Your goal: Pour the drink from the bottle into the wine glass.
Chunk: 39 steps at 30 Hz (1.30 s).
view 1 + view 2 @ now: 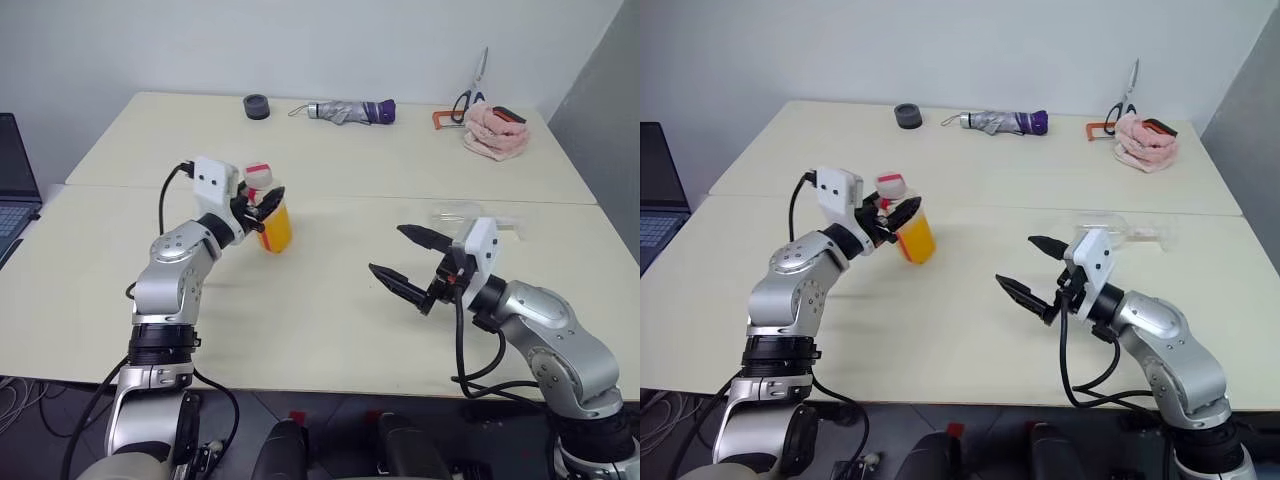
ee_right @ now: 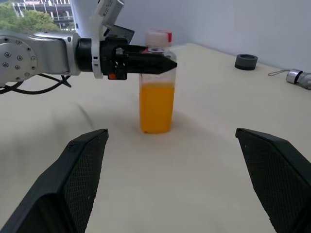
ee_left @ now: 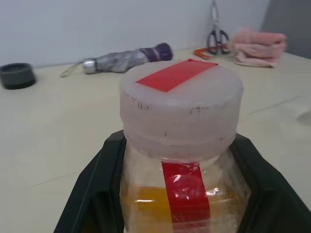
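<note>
Cream tabletop (image 1: 330, 320) against a white wall, clutter along the far edge: folded umbrella (image 1: 350, 111), black tape roll (image 1: 257, 106), scissors (image 1: 472, 90), pink cloth (image 1: 495, 132). Left gripper (image 1: 262, 206) is clamped on the neck of the bottle (image 1: 274, 222), fingers (image 2: 150, 62) pinching just under the white-and-red cap (image 3: 181, 109); cap is on. From the right wrist view the bottle looks upright with its base at or just off the table, cannot tell which. Drink (image 2: 156, 108) fills roughly the lower two thirds. Right gripper (image 1: 408, 258) hovers over bare table well right of the bottle, jaws spread wide, holding nothing, pointed toward the bottle. Wine glass (image 1: 1120, 230) appears to be lying on its side on the table just beyond the right gripper, clear and hard to read. My take: the step is bottle grasped and being presented, pour not started. Next needs the cap off, likely the right gripper closing on it while the left holds, and the glass stood upright before any tilt. Risk: neck grip slipping under twist.
</note>
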{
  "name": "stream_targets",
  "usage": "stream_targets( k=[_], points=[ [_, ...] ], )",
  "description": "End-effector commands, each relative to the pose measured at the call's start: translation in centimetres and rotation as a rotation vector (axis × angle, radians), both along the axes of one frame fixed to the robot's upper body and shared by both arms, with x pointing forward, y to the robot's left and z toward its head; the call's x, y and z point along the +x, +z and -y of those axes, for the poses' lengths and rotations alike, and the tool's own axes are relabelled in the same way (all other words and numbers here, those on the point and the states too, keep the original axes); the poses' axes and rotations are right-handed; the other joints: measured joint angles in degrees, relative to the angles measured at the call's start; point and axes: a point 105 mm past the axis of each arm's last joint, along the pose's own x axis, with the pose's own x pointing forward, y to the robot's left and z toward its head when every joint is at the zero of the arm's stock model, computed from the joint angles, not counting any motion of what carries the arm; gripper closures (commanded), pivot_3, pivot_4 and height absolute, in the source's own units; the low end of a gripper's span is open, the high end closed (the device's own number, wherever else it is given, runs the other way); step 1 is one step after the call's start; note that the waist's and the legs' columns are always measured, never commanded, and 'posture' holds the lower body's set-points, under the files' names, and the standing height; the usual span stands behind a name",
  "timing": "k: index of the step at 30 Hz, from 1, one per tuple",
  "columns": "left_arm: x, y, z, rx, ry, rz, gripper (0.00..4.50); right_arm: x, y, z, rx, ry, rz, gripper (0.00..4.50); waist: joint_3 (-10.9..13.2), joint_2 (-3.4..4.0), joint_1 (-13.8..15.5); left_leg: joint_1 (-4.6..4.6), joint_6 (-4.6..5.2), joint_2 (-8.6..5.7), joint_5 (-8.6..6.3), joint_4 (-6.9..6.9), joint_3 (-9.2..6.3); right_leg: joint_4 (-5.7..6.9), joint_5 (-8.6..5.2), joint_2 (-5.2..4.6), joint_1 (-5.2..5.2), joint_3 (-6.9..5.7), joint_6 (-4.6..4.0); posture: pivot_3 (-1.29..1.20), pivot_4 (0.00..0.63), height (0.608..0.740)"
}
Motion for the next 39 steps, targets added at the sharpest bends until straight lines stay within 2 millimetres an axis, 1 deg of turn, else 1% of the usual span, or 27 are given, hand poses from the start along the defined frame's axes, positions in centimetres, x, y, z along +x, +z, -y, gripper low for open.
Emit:
stream_targets(
  k=[1, 4, 7, 8, 11, 14, 19, 23, 27, 29, 33, 37, 39],
  points=[
    [-1.2, 2.2, 2.6, 0.018, -0.181, 0.061, 2.28, -0.8, 1.3, 0.3, 0.020, -0.010, 0.042, 0.00, 0.0, 0.00, 0.0, 0.00, 0.00, 0.00, 0.00, 0.00, 0.00, 0.01, 0.00, 0.00, 0.00, 0.00, 0.00, 0.00, 0.150, 0.740],
    [-2.2, 1.7, 4.4, 0.059, -0.329, 0.037, 2.28, -1.2, 1.8, 0.8, 0.021, -0.033, 0.047, 0.00, 0.0, 0.00, 0.0, 0.00, 0.00, 0.00, 0.00, 0.00, 0.01, 0.01, 0.00, 0.01, 0.00, 0.01, 0.00, 0.00, 0.150, 0.740],
    [-3.5, 1.4, 6.9, 0.099, -0.511, 0.026, 2.28, -2.1, 2.7, 1.6, 0.020, -0.055, 0.058, 0.00, 0.0, 0.00, 0.2, -0.02, 0.00, -0.03, 0.00, 0.01, -0.01, 0.00, 0.00, 0.00, 0.00, -0.01, 0.00, 0.00, 0.150, 0.740],
    [-3.7, 1.3, 7.4, 0.116, -0.546, 0.028, 2.28, -2.2, 3.0, 1.7, 0.024, -0.060, 0.060, 0.00, 0.0, 0.00, 0.2, -0.02, 0.00, -0.03, 0.00, 0.00, 0.00, -0.01, 0.00, 0.00, 0.02, -0.01, 0.00, 0.00, 0.150, 0.740],
    [-3.6, 1.4, 8.1, 0.130, -0.593, 0.035, 2.28, -2.4, 3.6, 1.7, 0.030, -0.067, 0.065, 0.00, 0.0, 0.00, 0.0, -0.02, 0.01, -0.02, 0.00, 0.01, 0.00, 0.00, -0.01, 0.01, 0.02, 0.00, 0.00, 0.00, 0.150, 0.740],
    [-3.3, 2.0, 8.9, 0.106, -0.626, 0.045, 2.28, -2.4, 4.1, 1.9, 0.046, -0.092, 0.078, 0.00, 0.0, 0.00, -0.1, 0.00, 0.02, 0.01, 0.00, 0.01, -0.02, 0.01, -0.01, 0.10, 0.01, 0.01, -0.01, 0.00, 0.150, 0.740],
    [-4.1, 2.1, 10.6, 0.100, -0.729, 0.055, 2.28, -2.4, 4.6, 2.2, 0.040, -0.120, 0.095, 0.00, 0.0, 0.01, -0.2, 0.00, 0.03, 0.04, 0.00, -0.01, -0.01, 0.01, -0.03, 0.15, 0.01, 0.03, -0.03, 0.00, 0.150, 0.740],
    [-4.3, 2.0, 11.2, 0.108, -0.769, 0.061, 2.28, -2.4, 5.1, 2.2, 0.037, -0.120, 0.102, 0.00, 0.0, 0.01, -0.2, -0.01, 0.03, 0.03, 0.00, 0.00, -0.01, 0.01, -0.03, 0.15, 0.01, 0.03, -0.04, 0.00, 0.150, 0.740],
    [-4.8, 1.8, 11.8, 0.111, -0.825, 0.053, 2.28, -2.5, 5.7, 1.6, 0.049, -0.101, 0.093, 0.00, 0.0, 0.01, -0.2, -0.01, 0.03, 0.03, 0.00, 0.00, -0.02, 0.02, -0.03, 0.15, 0.01, 0.03, -0.04, 0.00, 0.150, 0.740],
    [-5.2, 1.7, 12.3, 0.119, -0.865, 0.052, 2.28, -2.6, 5.6, 1.2, 0.042, -0.091, 0.073, 0.00, 0.0, 0.01, -0.2, -0.01, 0.03, 0.03, 0.00, 0.00, -0.02, 0.02, -0.03, 0.15, 0.01, 0.03, -0.04, 0.00, 0.150, 0.740],
    [-5.3, 1.4, 13.0, 0.151, -0.921, 0.059, 2.28, -2.3, 5.9, 0.7, 0.040, -0.092, 0.050, 0.00, 0.0, 0.01, -0.1, -0.02, 0.03, 0.02, 0.00, 0.01, -0.02, 0.01, -0.03, 0.15, 0.01, 0.03, -0.04, 0.00, 0.150, 0.740],
    [-5.8, 1.0, 14.0, 0.173, -1.012, 0.055, 2.28, -2.0, 6.3, -0.4, 0.048, -0.063, 0.053, 0.00, 0.0, 0.01, -0.2, -0.01, 0.04, 0.03, 0.00, 0.00, -0.02, 0.01, -0.03, 0.17, 0.01, 0.02, -0.05, 0.00, 0.150, 0.740],
    [-5.9, 0.9, 14.5, 0.182, -1.031, 0.057, 2.28, -1.9, 6.4, -0.8, 0.053, -0.055, 0.054, 0.00, 0.0, 0.01, -0.2, -0.02, 0.04, 0.03, 0.00, 0.00, -0.03, 0.01, -0.04, 0.17, 0.01, 0.02, -0.05, 0.00, 0.150, 0.740]
  ],
)
